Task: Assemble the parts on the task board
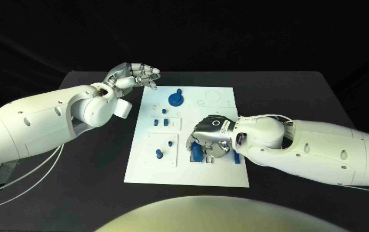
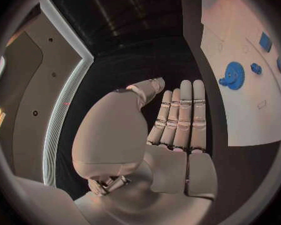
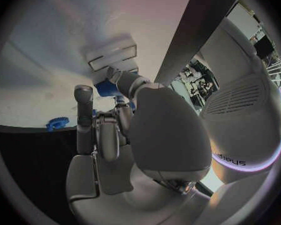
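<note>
The white task board (image 1: 223, 176) lies in the middle of the black table. My right hand (image 1: 209, 138) is above its near right part, fingers curled around a blue part (image 1: 198, 152). The right wrist view shows that blue part (image 3: 107, 88) pinched between thumb and fingers above the board (image 3: 53, 60). A blue gear (image 1: 176, 99) stands near the board's far end, seen also as the gear (image 2: 233, 75) in the left wrist view. My left hand (image 1: 137, 76) hovers off the board's far left corner, holding nothing; its fingers (image 2: 181, 115) lie straight and side by side.
Small blue pieces stand on the board's left half: a pair (image 1: 160, 121) mid-board and two more (image 1: 159, 153) nearer me. Another blue piece (image 1: 236, 157) lies right of my right hand. Bare black table (image 1: 92, 162) surrounds the board.
</note>
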